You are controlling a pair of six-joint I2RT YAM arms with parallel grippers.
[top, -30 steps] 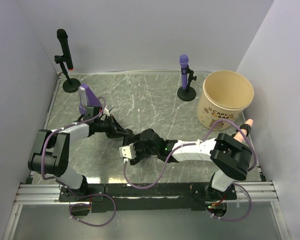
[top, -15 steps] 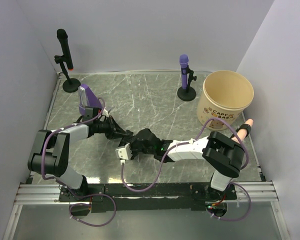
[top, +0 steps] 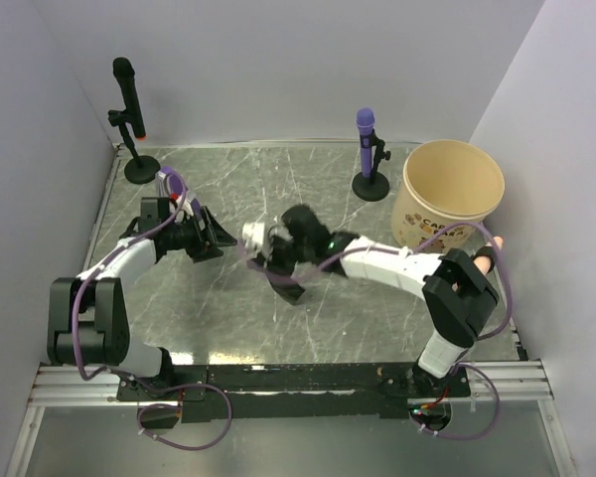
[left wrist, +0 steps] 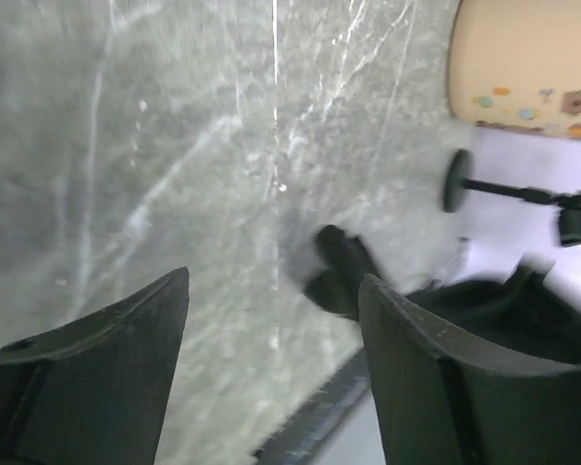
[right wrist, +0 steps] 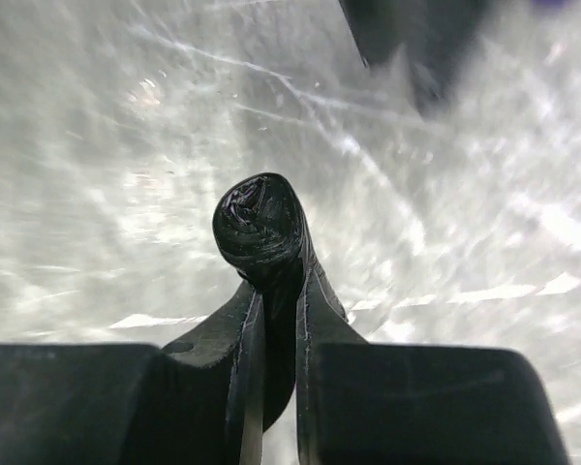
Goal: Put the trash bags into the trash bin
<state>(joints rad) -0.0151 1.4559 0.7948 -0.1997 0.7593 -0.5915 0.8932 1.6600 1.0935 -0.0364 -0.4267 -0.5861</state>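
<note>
Top view: right fingers (top: 274, 260) were closed on a trash bag (top: 286, 284) near the centre of the desk (top: 278, 189). The loose black film hung below them, and I could not tell whether it cleared the desk surface. Right wrist view: both fingers (right wrist: 321, 315) pinched a twisted neck of the film, with a glossy, crinkled knob (right wrist: 259, 225) bunched just beyond the tips. Left fingers (left wrist: 116, 368) stood wide apart with nothing between them, at about 9 o'clock from the bag and apart from it. The trash bin (top: 427, 227) stood upright at about 2 o'clock from the bag, mouth open, well apart. Judgement: the film looked very light, limp and slick. It would drape and swing rather than hold shape, and a single layer could slide out of a pinch. The gathered neck seemed the better hold. One bundle was visible, and whether it was more than one bag could not be told.
</note>
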